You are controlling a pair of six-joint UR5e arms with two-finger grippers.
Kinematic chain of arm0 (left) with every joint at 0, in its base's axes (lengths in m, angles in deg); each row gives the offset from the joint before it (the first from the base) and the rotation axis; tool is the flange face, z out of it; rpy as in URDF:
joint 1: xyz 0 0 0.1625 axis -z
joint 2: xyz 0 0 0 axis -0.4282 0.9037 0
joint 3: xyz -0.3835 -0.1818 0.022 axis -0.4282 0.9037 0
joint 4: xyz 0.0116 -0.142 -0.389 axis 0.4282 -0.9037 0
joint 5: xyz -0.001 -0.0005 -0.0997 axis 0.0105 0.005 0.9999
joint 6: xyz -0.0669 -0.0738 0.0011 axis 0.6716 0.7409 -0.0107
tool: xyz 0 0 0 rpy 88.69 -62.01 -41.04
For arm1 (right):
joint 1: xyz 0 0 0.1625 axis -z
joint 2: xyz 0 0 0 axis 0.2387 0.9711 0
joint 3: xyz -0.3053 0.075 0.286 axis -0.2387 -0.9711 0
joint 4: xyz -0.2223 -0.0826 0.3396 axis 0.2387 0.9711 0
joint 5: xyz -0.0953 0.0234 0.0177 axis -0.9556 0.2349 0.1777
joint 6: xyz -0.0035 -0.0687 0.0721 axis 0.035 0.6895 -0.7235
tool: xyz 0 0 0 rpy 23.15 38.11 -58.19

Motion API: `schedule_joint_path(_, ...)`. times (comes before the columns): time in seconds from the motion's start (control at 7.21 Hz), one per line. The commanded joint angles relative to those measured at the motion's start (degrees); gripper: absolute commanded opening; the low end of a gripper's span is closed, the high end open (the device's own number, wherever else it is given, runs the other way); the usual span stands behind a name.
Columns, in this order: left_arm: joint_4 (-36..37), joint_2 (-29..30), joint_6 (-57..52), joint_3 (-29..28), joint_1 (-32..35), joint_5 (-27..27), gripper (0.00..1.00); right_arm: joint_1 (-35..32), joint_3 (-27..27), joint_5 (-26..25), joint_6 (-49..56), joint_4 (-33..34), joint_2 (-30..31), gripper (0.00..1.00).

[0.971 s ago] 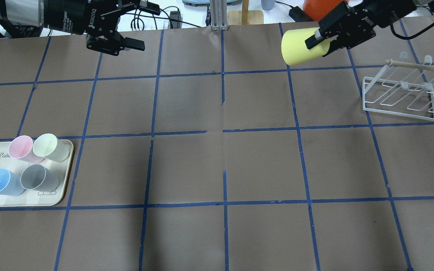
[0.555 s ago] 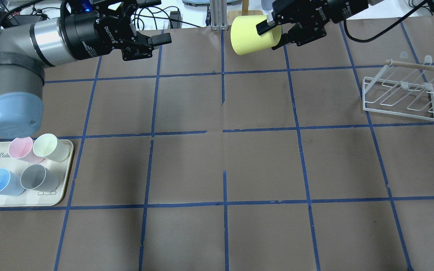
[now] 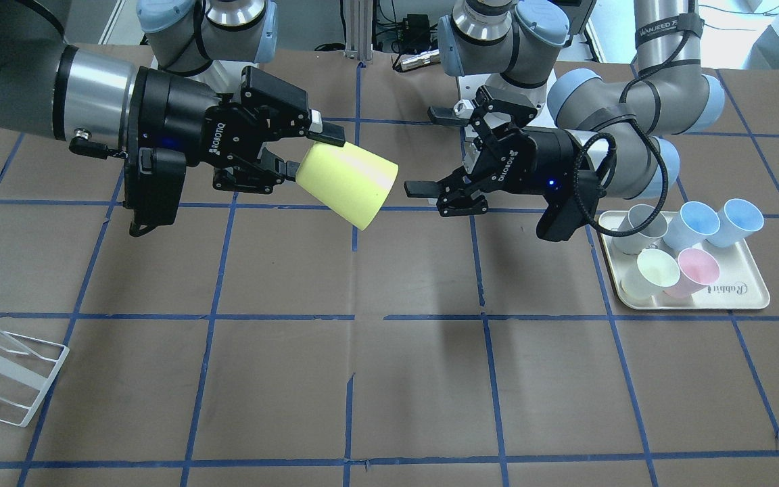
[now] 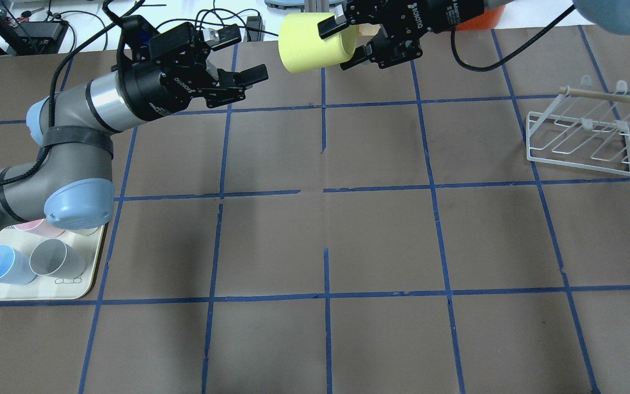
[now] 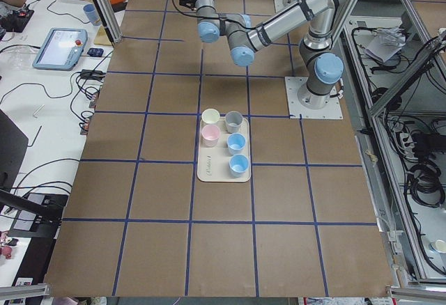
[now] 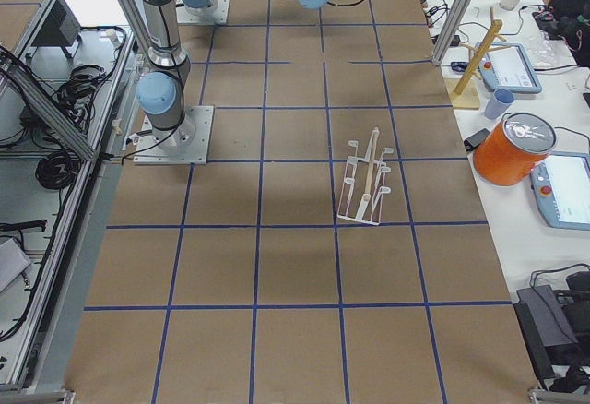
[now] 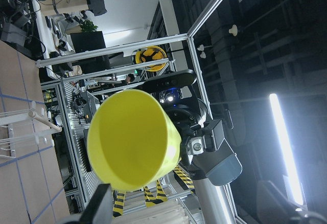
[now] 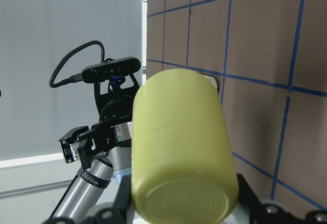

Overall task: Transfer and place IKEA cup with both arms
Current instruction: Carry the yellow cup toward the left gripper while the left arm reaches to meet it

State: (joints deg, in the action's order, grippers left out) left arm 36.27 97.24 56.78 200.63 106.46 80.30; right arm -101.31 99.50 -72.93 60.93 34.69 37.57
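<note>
The bright yellow IKEA cup hangs on its side high over the table's far middle, also seen in the front view. My right gripper is shut on its narrow end. My left gripper is open and empty, just left of the cup with a small gap, its jaws pointing at the cup's wide end. In the left wrist view the cup's wide end faces the camera. In the right wrist view the cup fills the foreground, with the left gripper beyond it.
A cream tray with pastel cups sits at the front left, partly under the left arm's elbow; it also shows in the front view. A white wire rack with a wooden rod stands at the right.
My right gripper has carried the yellow cup leftward along the far edge to the table's middle. My left arm has swung in and extended, bringing its open gripper close to the cup.
</note>
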Motion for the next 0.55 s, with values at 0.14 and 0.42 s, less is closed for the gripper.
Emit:
schedule_joint_path(0.14, 0.4, 1.0, -0.2, -1.6, 1.6, 0.2, 1.0, -0.6, 0.0, 0.2, -1.4, 0.0, 0.2, 0.11)
schedule_joint_path(0.42, 0.4, 2.1, -0.8, -2.4, 1.7, 0.2, 0.94, -0.6, 0.0, 0.3, -1.4, 0.0, 0.2, 0.11)
